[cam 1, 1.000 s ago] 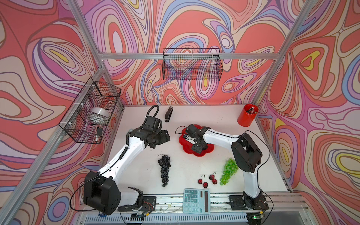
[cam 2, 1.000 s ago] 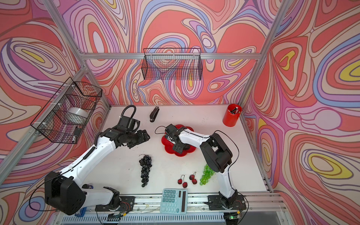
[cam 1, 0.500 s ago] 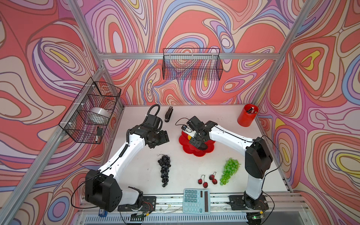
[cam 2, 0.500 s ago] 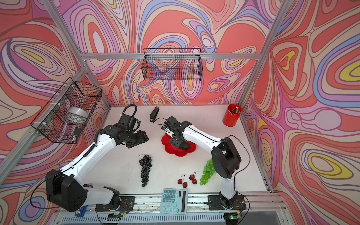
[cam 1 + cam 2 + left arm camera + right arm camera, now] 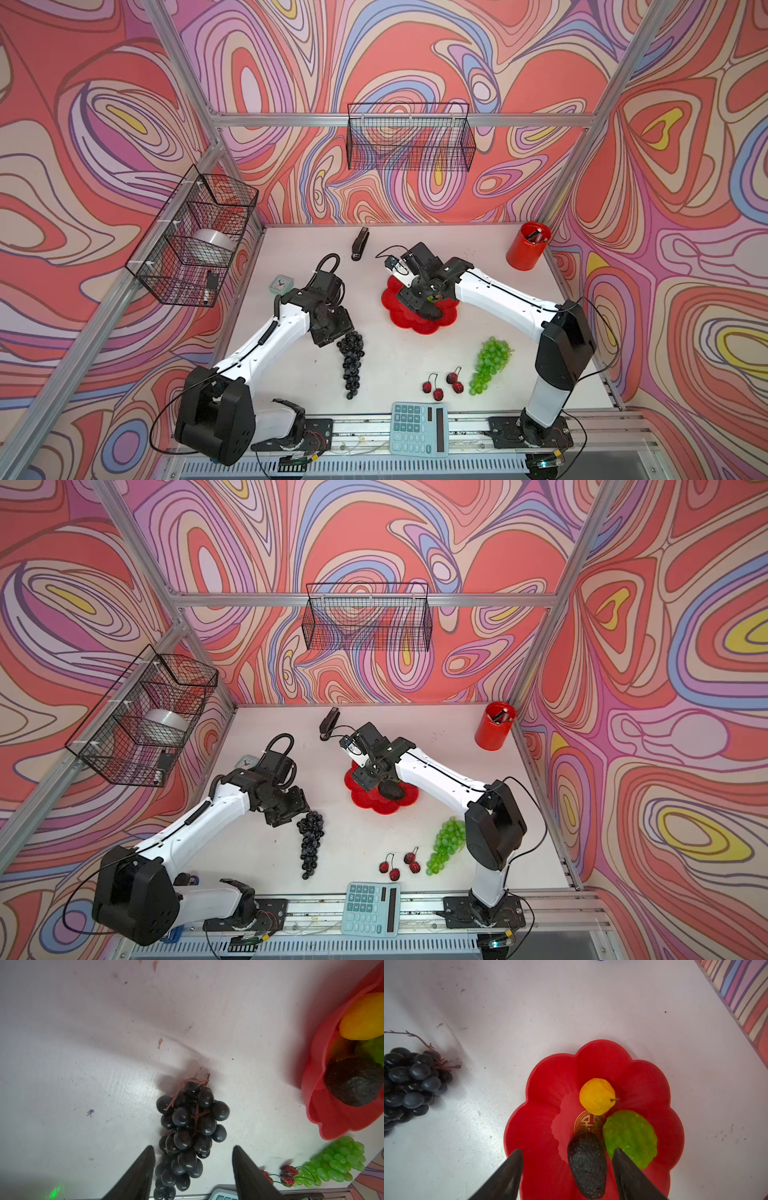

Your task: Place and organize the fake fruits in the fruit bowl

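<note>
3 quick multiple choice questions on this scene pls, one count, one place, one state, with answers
1. How many fruits lie in the fruit bowl? A two; B three; C five.
2. Where is the dark purple grape bunch? A on the table, below the fingers of the left claw; B in the bowl; C lifted in the air.
3. The right claw is: A shut on a fruit; B out of view; C open.
Answers: 1 B, the small yellow fruit, bumpy green ball and dark avocado lie inside. 2 A, the left wrist view shows it lying below the fingers. 3 C, its fingers stand apart above the bowl, gripping nothing.
</note>
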### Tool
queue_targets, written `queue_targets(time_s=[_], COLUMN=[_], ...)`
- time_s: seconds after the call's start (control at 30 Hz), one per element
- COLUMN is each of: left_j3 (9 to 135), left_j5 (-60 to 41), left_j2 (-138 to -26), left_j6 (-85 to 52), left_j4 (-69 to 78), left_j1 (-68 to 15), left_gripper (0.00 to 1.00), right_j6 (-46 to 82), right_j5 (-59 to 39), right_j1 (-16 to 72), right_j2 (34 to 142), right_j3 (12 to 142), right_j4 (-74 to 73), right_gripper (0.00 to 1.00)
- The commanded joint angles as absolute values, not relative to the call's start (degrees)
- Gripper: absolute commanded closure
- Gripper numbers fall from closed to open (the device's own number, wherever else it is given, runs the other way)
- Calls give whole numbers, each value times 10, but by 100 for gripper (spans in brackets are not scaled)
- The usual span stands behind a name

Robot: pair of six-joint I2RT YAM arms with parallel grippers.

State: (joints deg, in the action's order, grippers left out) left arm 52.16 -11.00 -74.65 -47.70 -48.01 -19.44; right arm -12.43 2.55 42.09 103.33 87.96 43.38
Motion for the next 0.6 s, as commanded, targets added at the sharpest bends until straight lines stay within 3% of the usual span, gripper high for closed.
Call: queue_targets(time_s=[0.0,0.57], left_j3=[503,496], left_j5=[-116,-62], left_j2=[-751,-830], left_j6=[-529,-554], left_j4=[-435,-335], left_j1=[-193,-187], left_gripper=[38,47], right_j6=[-115,-134], right_j5=[13,62], right_j1=[423,435], right_j2=[1064,1084], right_j3=[898,881], right_j4=[439,455], right_gripper=[30,30])
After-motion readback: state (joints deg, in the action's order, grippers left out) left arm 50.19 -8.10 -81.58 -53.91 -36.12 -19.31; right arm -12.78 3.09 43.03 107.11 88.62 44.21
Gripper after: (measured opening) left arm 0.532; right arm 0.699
